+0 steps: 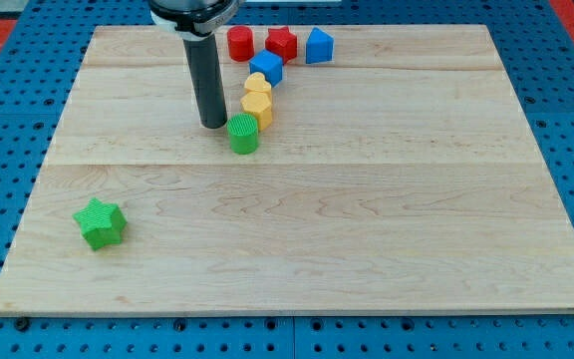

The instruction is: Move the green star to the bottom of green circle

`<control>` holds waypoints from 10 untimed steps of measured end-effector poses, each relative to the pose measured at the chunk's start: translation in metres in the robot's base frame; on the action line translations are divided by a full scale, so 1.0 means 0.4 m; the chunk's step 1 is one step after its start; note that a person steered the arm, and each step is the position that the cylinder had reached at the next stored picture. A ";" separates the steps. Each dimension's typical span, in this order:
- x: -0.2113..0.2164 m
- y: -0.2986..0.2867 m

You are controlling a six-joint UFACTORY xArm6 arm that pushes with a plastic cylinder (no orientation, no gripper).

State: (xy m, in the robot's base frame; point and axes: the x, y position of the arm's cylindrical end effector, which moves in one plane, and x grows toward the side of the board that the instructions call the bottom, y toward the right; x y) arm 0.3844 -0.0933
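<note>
No text, label, brand, number or sign can be read anywhere in the camera view: the wooden board (297, 239), the coloured blocks and the dark rod carry no legible markings.
</note>
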 end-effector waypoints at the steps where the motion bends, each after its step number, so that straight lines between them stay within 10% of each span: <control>1: 0.085 0.001; 3: 0.090 0.099; 6: 0.534 -0.381; 7: 0.451 -0.498; 10: 0.241 -0.029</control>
State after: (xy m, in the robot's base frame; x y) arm 0.4809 -0.1047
